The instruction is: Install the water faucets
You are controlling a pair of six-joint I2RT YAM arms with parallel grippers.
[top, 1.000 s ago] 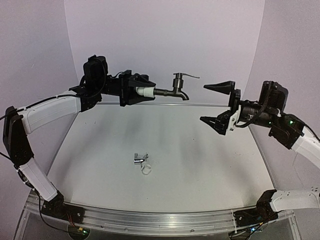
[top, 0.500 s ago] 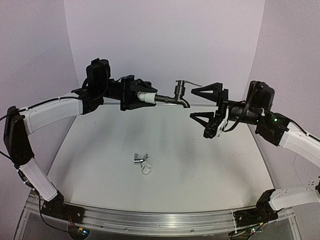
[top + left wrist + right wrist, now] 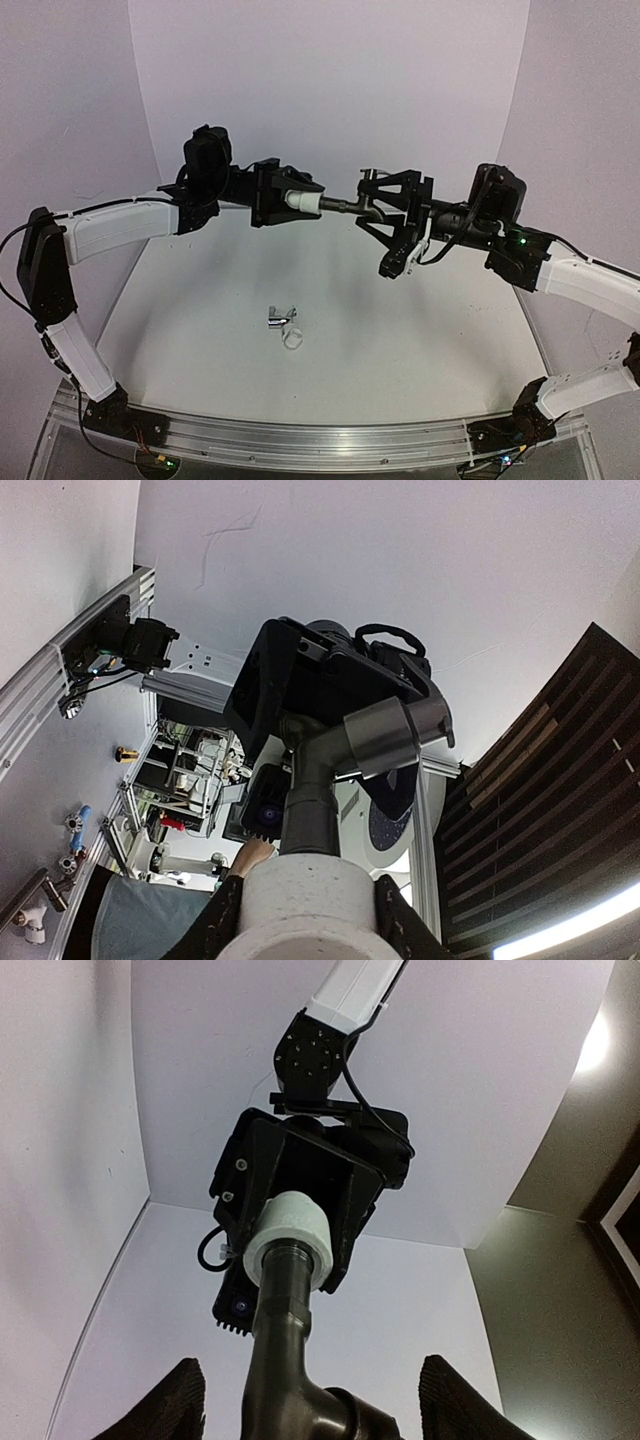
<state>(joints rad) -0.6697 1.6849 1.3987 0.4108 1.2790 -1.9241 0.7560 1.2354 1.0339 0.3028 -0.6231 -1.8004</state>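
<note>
**Top view:** Within a second the right gripper (image 3: 388, 222) has swung in from the right. It now straddles the dark grey faucet (image 3: 342, 205), its jaws wide apart with one finger above the tap and one below, and it grips nothing. The left gripper (image 3: 288, 196) stays clamped on the white fitting (image 3: 305, 201), holding it level in mid-air with the faucet's stem in its mouth. We judge that the screwing-in is about to begin. The chrome faucet (image 3: 281, 317) lies on the table (image 3: 450, 335) well below, with a ring (image 3: 293, 340) just beside it, both well apart from the arms.

**Left wrist:** The fitting fills the bottom edge, and the faucet rises from it towards the right gripper's black body.

**Right wrist:** The stem runs up between our spread fingers (image 3: 185, 1405), with open gaps on either side. We see room to close or to turn. The back wall stands behind the left gripper, so any push that way looks limited.
</note>
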